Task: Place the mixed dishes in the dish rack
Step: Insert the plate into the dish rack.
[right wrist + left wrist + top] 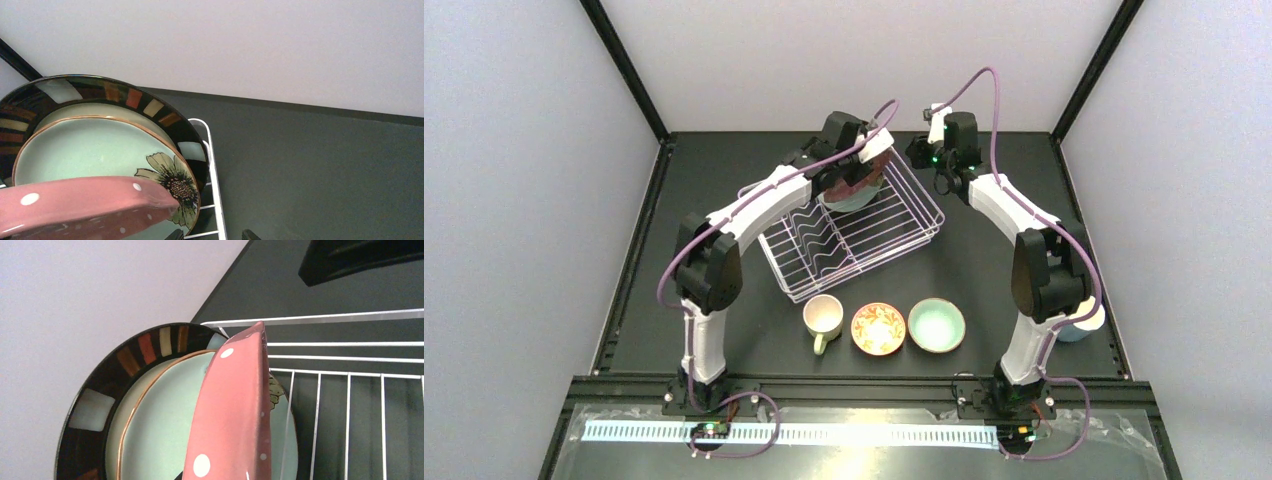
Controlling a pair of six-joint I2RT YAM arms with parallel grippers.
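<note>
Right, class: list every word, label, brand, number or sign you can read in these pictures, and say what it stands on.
There is no readable text in any view.
The pink dotted plate, teal flower plate, striped-rim plate, cream mug, red-orange bowl, mint bowl and dish rack carry only patterns or plain surfaces, no writing.

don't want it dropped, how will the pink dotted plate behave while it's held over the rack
Probably stiff and brittle: the pink plate looks like glazed ceramic, so a knock against the flower plate or the wire rack could chip it. Its shiny glaze hints it may slip. Held edge-on by one side, it may swing.
</note>
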